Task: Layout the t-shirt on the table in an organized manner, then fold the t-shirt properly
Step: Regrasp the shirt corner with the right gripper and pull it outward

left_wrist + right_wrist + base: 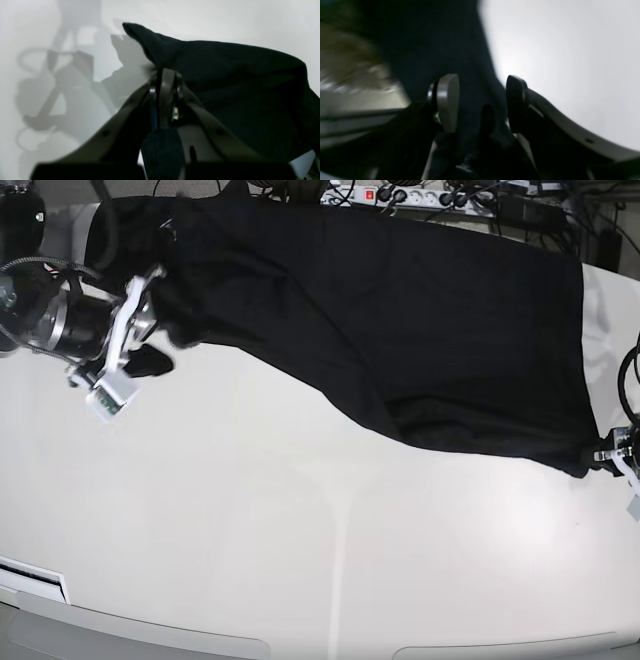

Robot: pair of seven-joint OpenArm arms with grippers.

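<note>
The black t-shirt [400,310] lies spread over the far half of the white table [300,530], running from the far left to the right edge. My left gripper [165,73] is shut on a lower corner of the shirt [225,82] and sits at the right edge in the base view [602,457]. My right gripper [482,102] is at the shirt's far left end [148,310]. Its fingers [447,102] stand apart, with dark shirt fabric [440,45] between them. That view is blurred.
A power strip and cables [400,195] lie behind the table's far edge. The table's curved front edge [330,648] runs along the bottom. Bare white tabletop [225,17] fills the near half, with arm shadows on it [62,82].
</note>
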